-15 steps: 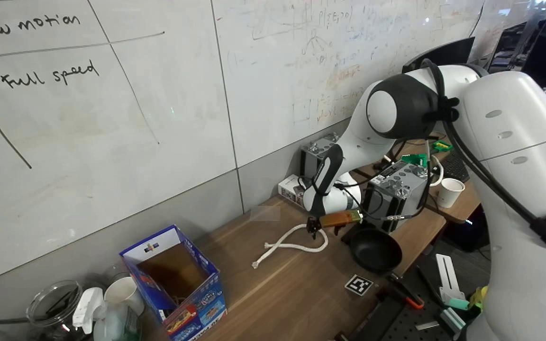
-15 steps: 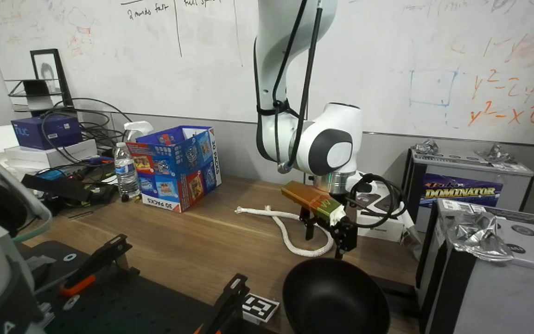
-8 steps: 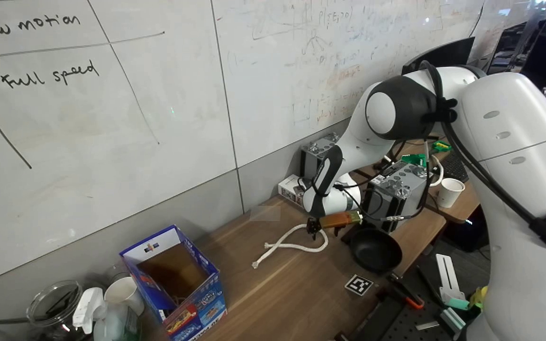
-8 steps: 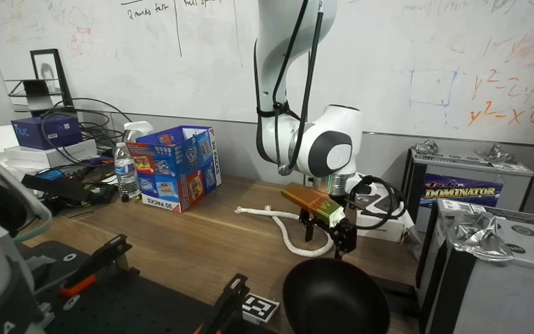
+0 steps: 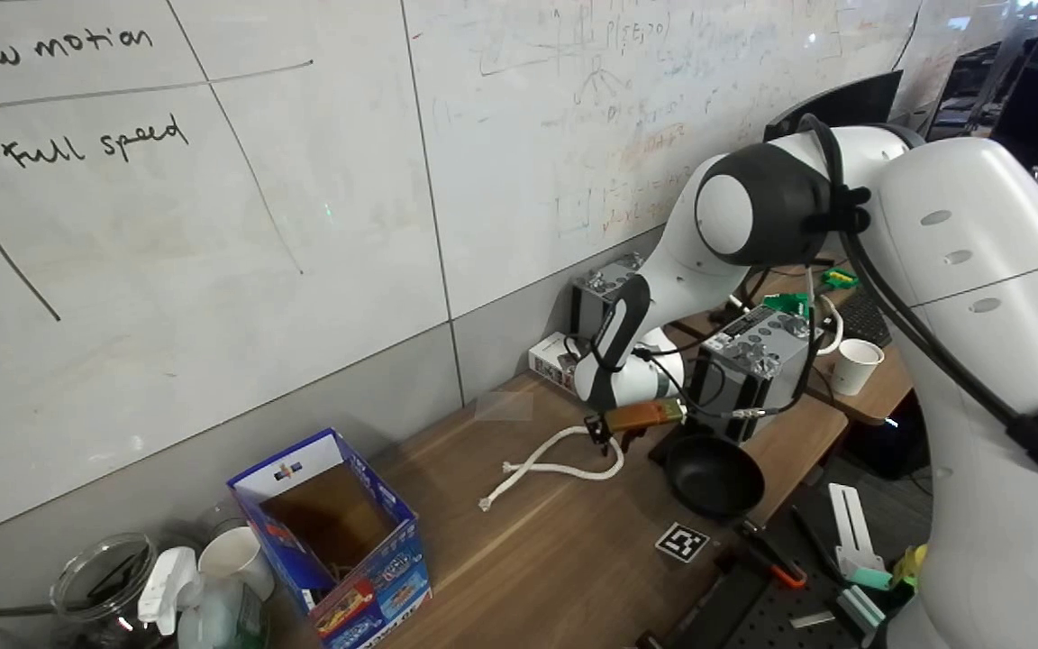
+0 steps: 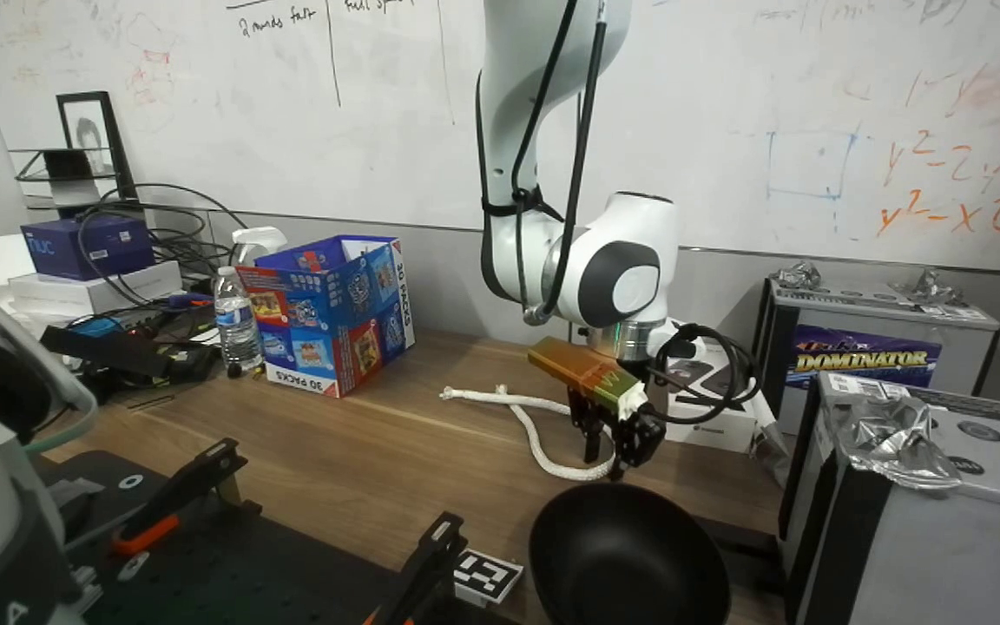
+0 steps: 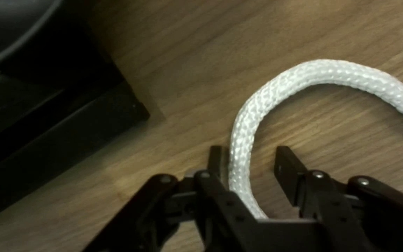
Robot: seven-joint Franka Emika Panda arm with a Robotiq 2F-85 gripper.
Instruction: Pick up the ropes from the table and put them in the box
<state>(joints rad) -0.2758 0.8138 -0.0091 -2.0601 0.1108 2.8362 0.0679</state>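
A white braided rope (image 7: 327,71) lies in a loose loop on the brown table (image 5: 501,577); in both exterior views its ends cross toward the box. My gripper (image 7: 247,157) points down around one bend of this rope, a finger on each side. The fingers (image 7: 215,157) stand partly apart, the rope nearer the left one, with gaps showing on both sides of it. The same rope (image 6: 582,474) is partly hidden behind the gripper (image 6: 606,462) in an exterior view. The blue box (image 5: 375,586), upright with its top uncovered, stands across the table near the wall.
A black pan (image 6: 630,555) sits close beside the gripper, with a black bar (image 7: 93,129) under its edge. Grey-white devices (image 5: 753,370) and a flat white carton (image 5: 555,361) stand behind the hand. A water bottle (image 6: 237,325) is by the box.
The gripper's fingers have come closer together around the rope, from wide apart to about half apart. The arm has hardly moved, and the rope and box lie as before.
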